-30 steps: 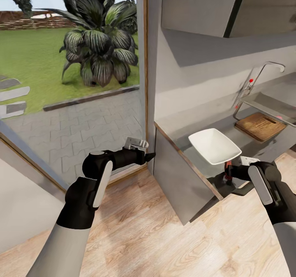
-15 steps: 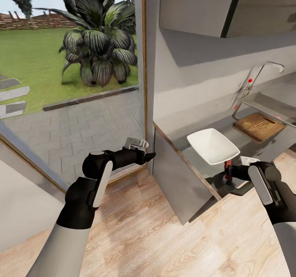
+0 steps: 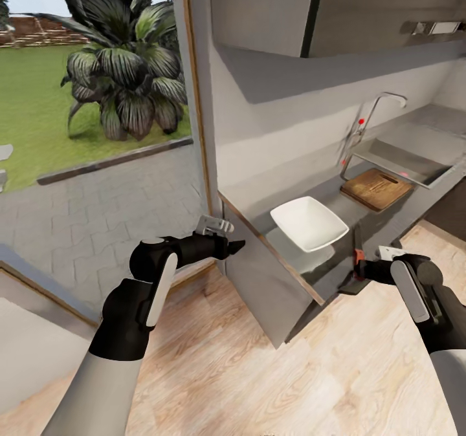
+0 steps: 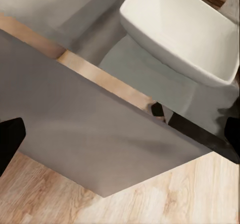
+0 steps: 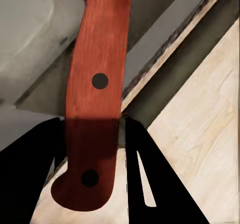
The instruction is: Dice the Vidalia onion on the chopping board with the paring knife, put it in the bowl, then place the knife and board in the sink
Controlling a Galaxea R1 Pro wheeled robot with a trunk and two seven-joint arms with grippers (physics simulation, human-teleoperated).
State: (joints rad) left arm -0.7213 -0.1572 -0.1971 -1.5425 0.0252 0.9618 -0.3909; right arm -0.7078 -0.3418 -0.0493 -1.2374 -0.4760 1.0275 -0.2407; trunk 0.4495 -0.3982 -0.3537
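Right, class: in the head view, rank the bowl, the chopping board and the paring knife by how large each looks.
1. bowl: largest, though it also sits nearer the camera.
2. chopping board: a bit smaller in the picture, but farther off, so the true order of these two is unsure.
3. paring knife: smallest by far, held in the right gripper.

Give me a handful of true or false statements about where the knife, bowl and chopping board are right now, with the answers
1. The right gripper holds the paring knife by its red-orange handle. True.
2. The bowl sits on the chopping board. False: it rests on the countertop, apart from the chopping board.
3. The chopping board lies next to the sink. True.
4. The left gripper carries the bowl. False: it holds nothing, off the counter's end.
5. The bowl holds diced onion. False: it looks empty.
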